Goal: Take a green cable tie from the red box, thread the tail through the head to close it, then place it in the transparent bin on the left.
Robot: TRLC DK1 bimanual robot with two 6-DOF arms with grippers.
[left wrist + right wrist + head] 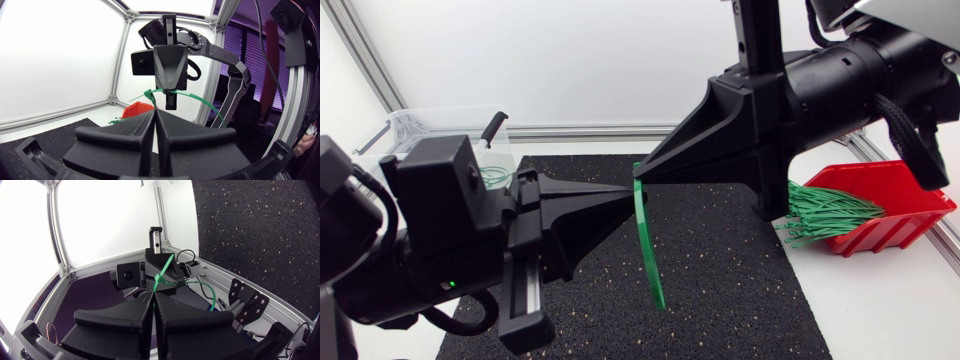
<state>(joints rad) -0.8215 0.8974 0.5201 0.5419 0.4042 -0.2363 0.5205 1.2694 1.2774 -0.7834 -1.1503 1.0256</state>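
A green cable tie (pixel 648 245) hangs over the black mat, curving down from the spot where both gripper tips meet. My right gripper (pixel 639 173) comes in from the upper right and is shut on the tie's upper end. My left gripper (pixel 631 188) comes from the left, tip to tip with it, shut on the same end just below. In the left wrist view the tie (pixel 192 97) arcs off sideways past the right gripper (pixel 170 94). In the right wrist view a flat green end (pixel 163 273) sticks up from my shut right gripper (pixel 152 293). The red box (pixel 895 190) lies at the right, the transparent bin (pixel 430 130) at the back left.
A bundle of green ties (pixel 830 212) spills out of the red box toward the mat. A black speckled mat (pixel 740 280) covers the table's middle. A few closed green ties (pixel 498 177) lie in the transparent bin, partly behind my left arm.
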